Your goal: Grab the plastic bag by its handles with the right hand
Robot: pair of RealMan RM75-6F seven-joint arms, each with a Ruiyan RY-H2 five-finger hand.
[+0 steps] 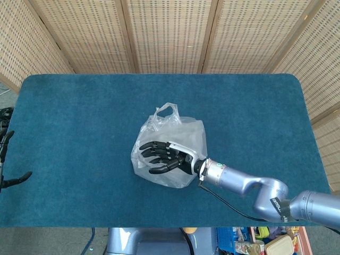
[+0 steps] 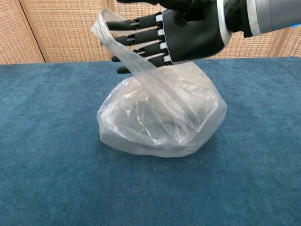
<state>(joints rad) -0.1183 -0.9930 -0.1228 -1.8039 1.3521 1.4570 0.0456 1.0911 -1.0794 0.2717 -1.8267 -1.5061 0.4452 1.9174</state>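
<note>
Translucent white plastic bag (image 2: 162, 122) seated mid-way across blue carpeted table (image 1: 69, 127), handles (image 2: 123, 52) raised. Black right hand (image 2: 181, 35) directly above bag, fingers (image 2: 136, 37) extended and spread; one handle loop draped over fingertips, not clasped.

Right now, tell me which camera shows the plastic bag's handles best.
The chest view: one handle stretches up in front of the right hand, clear against the dark fingers. The head view shows only a small loop at the plastic bag's far edge, beyond the hand, too faint to judge.
</note>
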